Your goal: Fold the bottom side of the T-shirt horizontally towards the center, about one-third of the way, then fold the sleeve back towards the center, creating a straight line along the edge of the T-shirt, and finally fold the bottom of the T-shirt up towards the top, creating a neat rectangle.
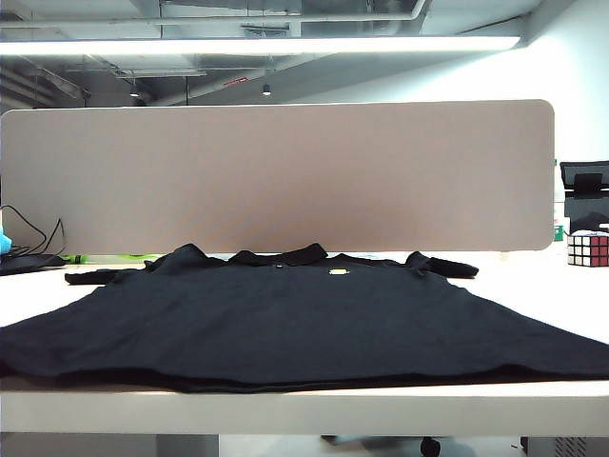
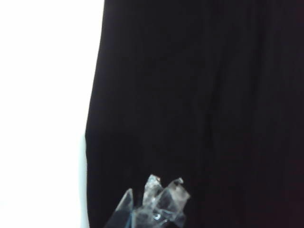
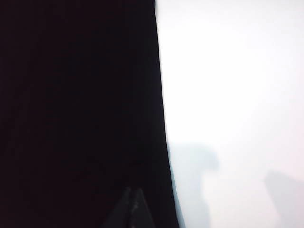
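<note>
1. The table (image 1: 533, 286) is white; bare surface lies open to the left and right of the shirt, and a wide beige divider panel (image 1: 276, 171) closes off its far side.
2. 1 T-shirt (image 1: 285, 324) – black, spread flat in the middle of the table, collar toward the panel, both sleeves out to the sides. The bottom of the T-shirt (image 1: 285, 381) runs along the table's near edge.
3. 1 Rubik's cube (image 1: 588, 248) sits at the far right, well apart from the shirt.
4. 1 tiny yellow chest mark (image 1: 339, 272) – too small to read.
5. The left gripper (image 2: 164, 190) hangs over black cloth near the shirt's side edge, fingers together, holding nothing.
6. The right gripper (image 3: 132, 199) hangs by the opposite side edge, fingers together, empty.
</note>
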Robot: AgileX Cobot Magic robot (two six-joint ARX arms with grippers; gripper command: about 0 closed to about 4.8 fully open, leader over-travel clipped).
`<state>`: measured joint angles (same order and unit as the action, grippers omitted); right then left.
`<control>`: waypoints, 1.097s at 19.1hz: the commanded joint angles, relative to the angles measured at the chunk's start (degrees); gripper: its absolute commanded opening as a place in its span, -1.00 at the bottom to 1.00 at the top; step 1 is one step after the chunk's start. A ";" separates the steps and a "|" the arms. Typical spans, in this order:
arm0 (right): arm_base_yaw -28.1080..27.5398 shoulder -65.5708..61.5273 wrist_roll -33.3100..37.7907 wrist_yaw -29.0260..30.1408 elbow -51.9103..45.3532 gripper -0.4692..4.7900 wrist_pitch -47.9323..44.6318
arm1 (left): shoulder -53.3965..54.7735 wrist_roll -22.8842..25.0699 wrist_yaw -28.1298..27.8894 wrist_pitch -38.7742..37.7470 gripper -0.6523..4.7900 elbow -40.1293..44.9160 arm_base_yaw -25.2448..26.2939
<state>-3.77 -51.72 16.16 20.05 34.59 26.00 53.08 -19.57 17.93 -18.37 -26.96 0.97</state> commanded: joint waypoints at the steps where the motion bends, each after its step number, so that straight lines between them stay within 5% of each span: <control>1: -0.02 -8.87 -5.27 2.58 6.62 -0.84 8.28 | 4.61 5.11 2.54 -7.13 -0.69 -2.27 0.00; 7: -0.02 -18.10 -9.53 4.70 9.60 -0.80 12.33 | 5.95 6.29 3.13 -15.17 -0.08 -2.23 4.55; 11: -0.04 -21.66 -11.69 4.70 9.60 -0.32 13.00 | 6.49 6.93 7.10 -15.21 -0.04 -2.23 6.99; 16: -0.02 -27.47 -11.98 5.62 9.60 -0.01 12.72 | 12.24 7.17 11.10 -14.95 0.16 -2.23 6.97; 21: 0.02 -31.76 -11.91 6.03 9.60 0.03 11.50 | 15.61 7.58 11.41 -14.49 0.16 -2.23 6.95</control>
<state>-3.79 -83.40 4.49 25.74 43.99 38.30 68.53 -12.27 30.11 -32.69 -29.34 7.86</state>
